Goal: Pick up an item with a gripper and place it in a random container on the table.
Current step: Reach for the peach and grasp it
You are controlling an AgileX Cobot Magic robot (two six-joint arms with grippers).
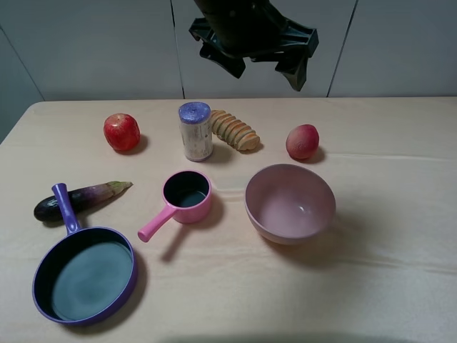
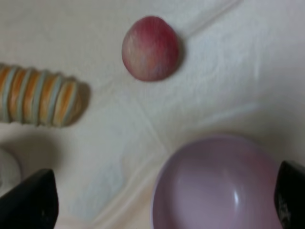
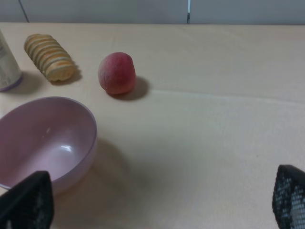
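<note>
The peach-like fruit (image 1: 303, 141) rests on the table at the back right, behind the pink bowl; it also shows in the left wrist view (image 2: 150, 47) and the right wrist view (image 3: 116, 73). The purple frying pan (image 1: 43, 304) sits at the front left, empty. A black gripper (image 1: 268, 71) hangs high over the back middle, open and empty. My left gripper (image 2: 159, 198) looks down on the fruit and bowl from well above, jaws wide apart. My right gripper (image 3: 157, 200) is open and empty, low over the table to the right of the bowl, out of the exterior view.
A pink bowl (image 1: 255, 214) stands mid-right, a small pink saucepan (image 1: 203, 209) in the middle, an eggplant (image 1: 89, 194) at left. A red apple (image 1: 121, 132), a purple-capped can (image 1: 195, 132) and a sliced bread loaf (image 1: 234, 130) line the back.
</note>
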